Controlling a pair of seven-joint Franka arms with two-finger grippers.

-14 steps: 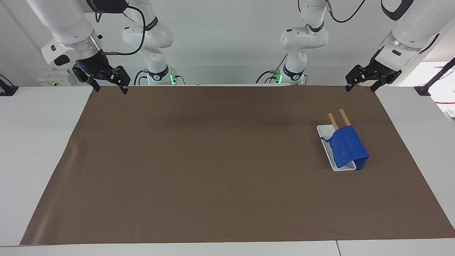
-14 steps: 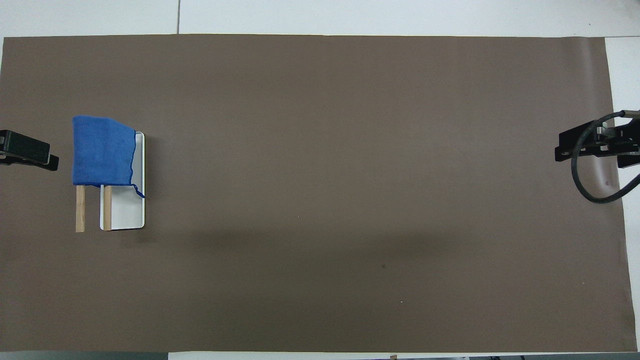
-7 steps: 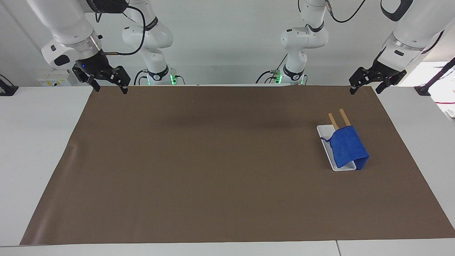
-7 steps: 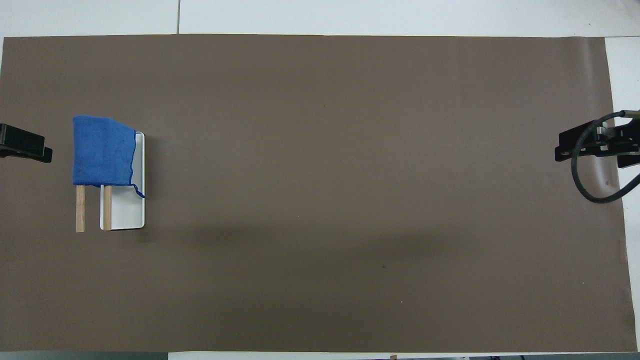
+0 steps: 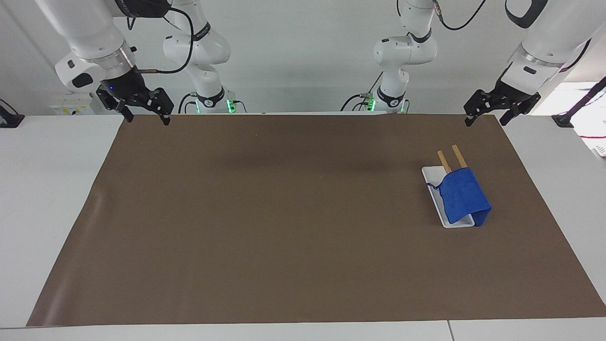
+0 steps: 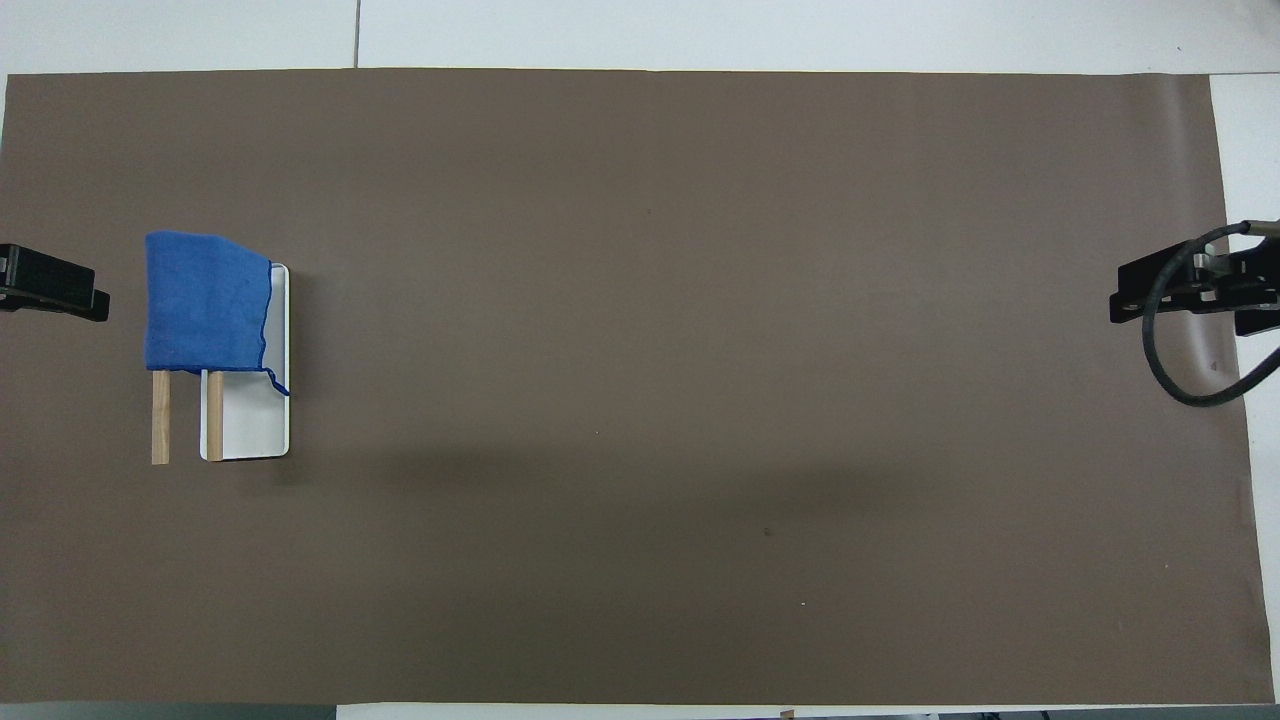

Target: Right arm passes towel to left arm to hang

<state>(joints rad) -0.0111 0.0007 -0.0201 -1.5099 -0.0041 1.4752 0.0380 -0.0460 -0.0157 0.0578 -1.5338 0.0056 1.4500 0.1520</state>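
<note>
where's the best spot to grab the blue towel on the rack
Probably the folded ridge of the towel where it drapes over the two wooden bars of the rack, coming from above. Its hanging sides lie close to the rack, leaving little room for jaws.

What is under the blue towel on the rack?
The bright blue microfibre towel drapes over two wooden rods of a white-based rack. The rods' bare ends stick out toward the robots; their covered lengths and the base beneath stay hidden.
</note>
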